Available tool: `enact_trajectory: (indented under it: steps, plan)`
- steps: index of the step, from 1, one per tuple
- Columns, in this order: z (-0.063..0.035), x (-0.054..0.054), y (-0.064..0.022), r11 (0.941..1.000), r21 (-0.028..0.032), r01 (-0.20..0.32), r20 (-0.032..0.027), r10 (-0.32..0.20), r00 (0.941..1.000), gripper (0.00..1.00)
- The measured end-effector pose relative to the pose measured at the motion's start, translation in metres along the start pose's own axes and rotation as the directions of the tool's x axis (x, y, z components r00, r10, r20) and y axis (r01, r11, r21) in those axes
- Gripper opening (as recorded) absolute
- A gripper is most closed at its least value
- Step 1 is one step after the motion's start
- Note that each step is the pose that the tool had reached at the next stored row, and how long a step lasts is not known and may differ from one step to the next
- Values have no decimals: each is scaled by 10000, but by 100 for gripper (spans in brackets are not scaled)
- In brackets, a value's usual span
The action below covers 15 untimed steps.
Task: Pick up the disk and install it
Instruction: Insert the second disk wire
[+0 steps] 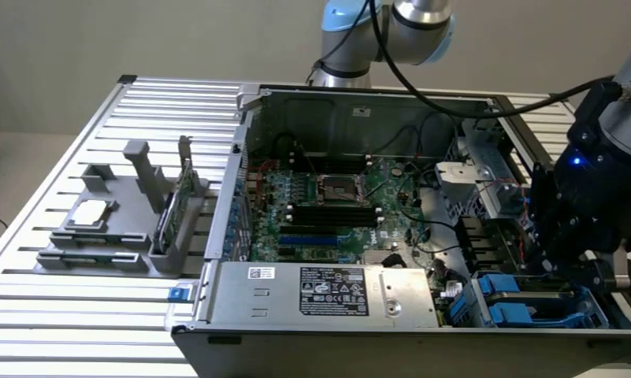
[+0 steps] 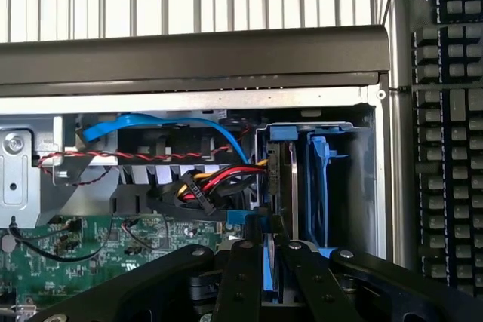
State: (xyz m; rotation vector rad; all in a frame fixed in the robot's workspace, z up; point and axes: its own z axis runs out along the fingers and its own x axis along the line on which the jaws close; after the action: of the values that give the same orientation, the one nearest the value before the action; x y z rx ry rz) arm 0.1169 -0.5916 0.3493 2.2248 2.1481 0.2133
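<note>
1. Lowering into the drive bay is the step in hand, by my reading: the gripper (image 2: 266, 262) hangs over the open computer case (image 1: 326, 98) at its corner on the exterior view's right, above the blue drive cages (image 1: 510, 303).
2. In the wrist view the two black fingers (image 2: 240, 277) stand close together with a blue-railed slab pinched edge-on between them. I take that slab to be the disk (image 2: 266, 265), so the gripper is closed on it.
3. The disk stands upright, its edge in line with a slot in the bay. Just beside it sits a blue plastic carrier (image 2: 321, 186), and a drive body (image 2: 283, 171) already stands in the neighbouring slot with cables plugged in.
4. A bundle of red, yellow and black power wires (image 2: 215, 185) and a blue data cable (image 2: 162, 122) run close past the slot mouth.
5. The pick-up looks done and the install not yet finished: the disk is at the bay but whether it is seated I cannot tell.
6. The next move calls for keeping the blue rails square to the slot guides and pressing straight in, without snagging those wires.
7. Off the case, a grey fixture (image 1: 116, 228) on the slatted table (image 1: 42, 315) holds a small square chip (image 1: 92, 213) and a thin green card (image 1: 173, 209), both untouched.
</note>
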Motion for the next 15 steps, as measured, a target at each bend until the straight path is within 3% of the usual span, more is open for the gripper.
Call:
enact_trajectory:
  steps: [15]
  plan:
    - [36,-48,7,10000,-6,-4,-32,4,10000,16]
